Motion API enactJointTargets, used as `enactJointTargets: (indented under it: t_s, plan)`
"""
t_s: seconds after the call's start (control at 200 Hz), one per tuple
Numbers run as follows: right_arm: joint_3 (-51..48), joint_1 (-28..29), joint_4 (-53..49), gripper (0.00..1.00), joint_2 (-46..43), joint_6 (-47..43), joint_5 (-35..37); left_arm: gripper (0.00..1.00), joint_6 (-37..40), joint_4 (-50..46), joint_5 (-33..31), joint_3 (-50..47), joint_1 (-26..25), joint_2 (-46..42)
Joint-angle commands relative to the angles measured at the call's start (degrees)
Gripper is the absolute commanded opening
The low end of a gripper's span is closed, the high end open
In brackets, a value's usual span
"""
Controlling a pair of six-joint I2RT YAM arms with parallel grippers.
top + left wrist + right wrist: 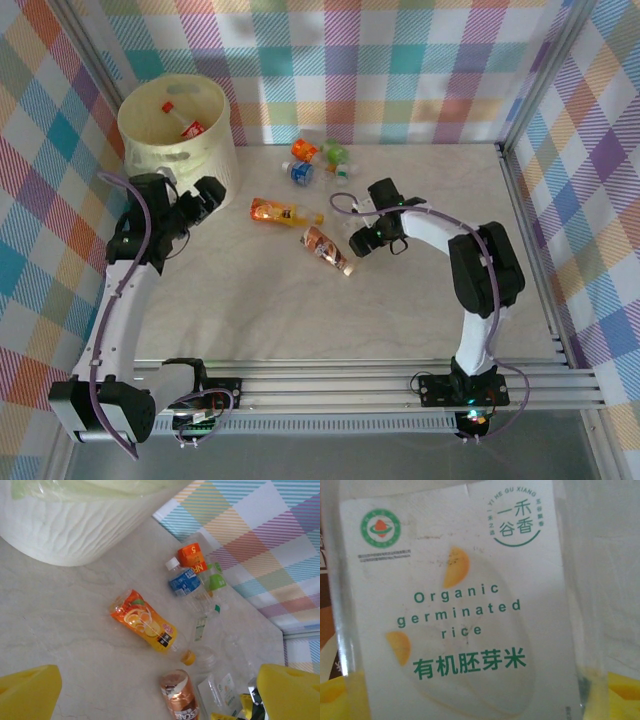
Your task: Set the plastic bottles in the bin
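Top external view, leftmost first: the bin (205,160) stands upright at the far left corner of the table (250,320), and a red-labelled bottle (187,127) lies inside it. Just beside the bin's near right side hangs the left gripper (205,200). In the left wrist view its yellow fingers (30,692) are spread wide and pinch nothing.

Right of the bin, apart from its wall, a flattened orange bottle (275,211) lies on its side. Further right of the bin and nearer the arms lies a brown bottle (325,247), at a slant. Along the far edge, also right of the bin, three small ones huddle together: an orange-labelled bottle (303,150), a blue-labelled bottle (300,173) and a green-labelled bottle (335,154).

Farthest right of the bin, the right gripper (362,240) sits low over the table. In the right wrist view a clear bottle (455,605), its white label reading "Organic germinated rice", lies between the yellow pads (622,687). Whether they press it or merely straddle it cannot be told.
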Motion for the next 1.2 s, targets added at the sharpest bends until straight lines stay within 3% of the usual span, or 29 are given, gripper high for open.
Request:
enactJointTargets:
  t_s: [0.0,0.255,0.4,0.59,0.89,1.2]
  plan:
    - [-0.9,-0.1,2.7,0.73,-4.5,1.5,-0.2,1.0,-1.3,3.0,4.2,-1.2,-0.6,-2.1]
    - [-5.4,0.6,6.9,0.65,-12.8,9.9,-1.8,1.0,-3.3,8.2,14.0,-3.8,-3.8,-2.8]
    - [-10.3,2.1,11.4,0.61,-18.7,14.6,-3.1,1.0,-4.1,11.2,15.0,-5.6,-9.0,-3.2]
    - [-16.4,3.9,20.6,0.58,-26.4,21.1,-7.2,1.0,-5.6,22.3,14.8,-9.1,-17.8,-0.8]
    - [-16.1,8.5,25.9,0.57,-29.0,23.4,-14.2,1.0,-4.4,29.7,18.8,-6.9,-24.2,5.2]
    - [-12.7,12.5,29.5,0.58,-26.7,25.3,-21.0,1.0,-4.1,27.0,11.8,-4.5,-27.5,9.0]
